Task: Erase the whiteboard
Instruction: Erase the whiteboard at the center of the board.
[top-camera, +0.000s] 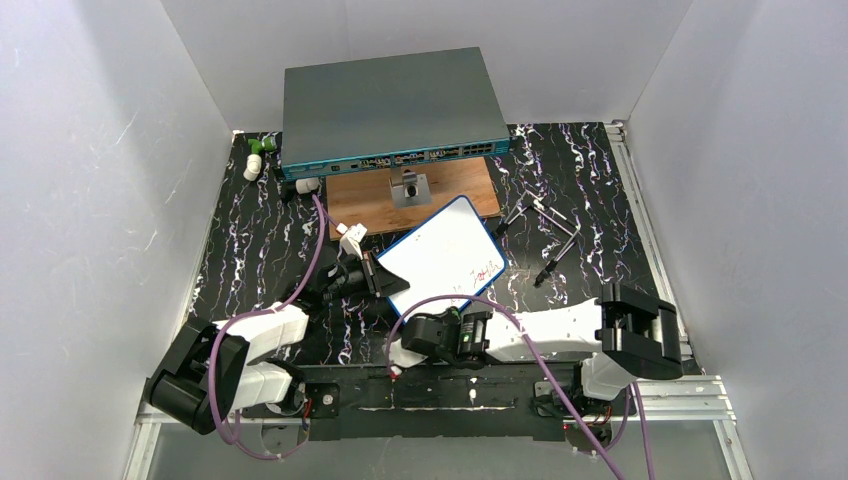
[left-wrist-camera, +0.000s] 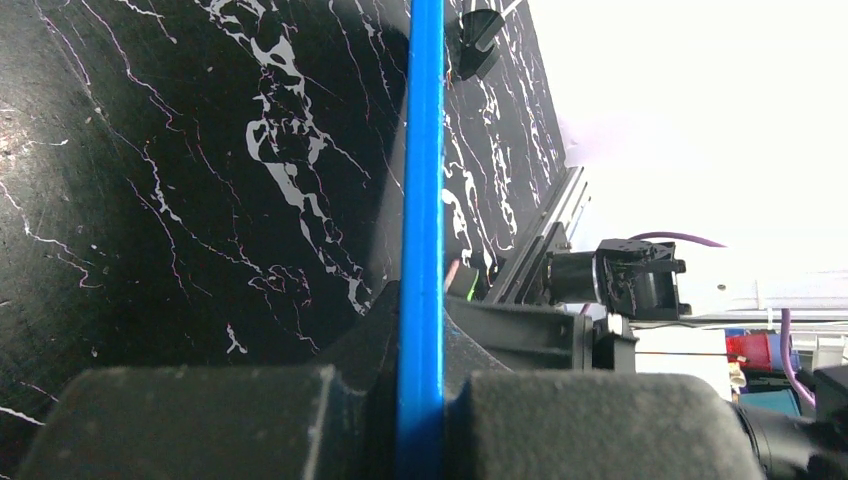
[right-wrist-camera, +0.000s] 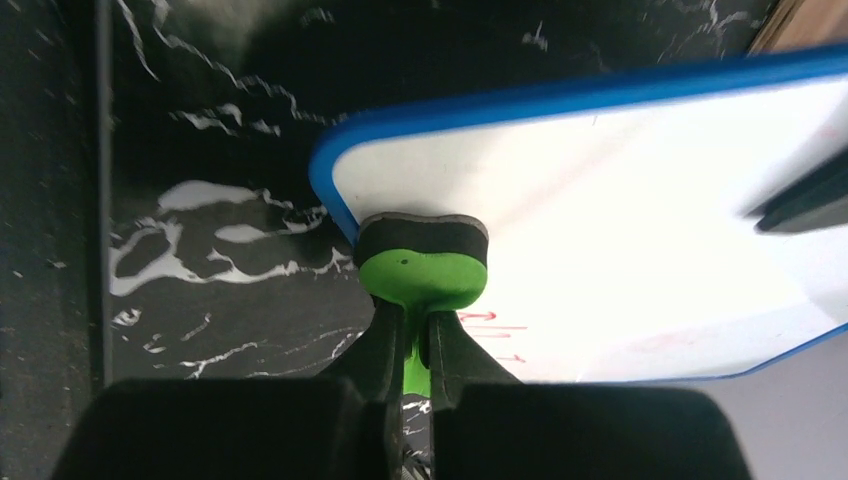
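Looked like a robotics lab cell: boxed in by white panels (top-camera: 110, 180), floored with a black marbled mat (top-camera: 250, 240), edged with aluminium rails (top-camera: 690, 398).

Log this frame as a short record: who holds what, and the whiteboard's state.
left end effector: shut on the whiteboard frame
right end effector: shut on eraser
eraser position: pad at a whiteboard corner; contact unclear
whiteboard state: red writing present, not yet wiped
behind whiteboard: wooden board, switch
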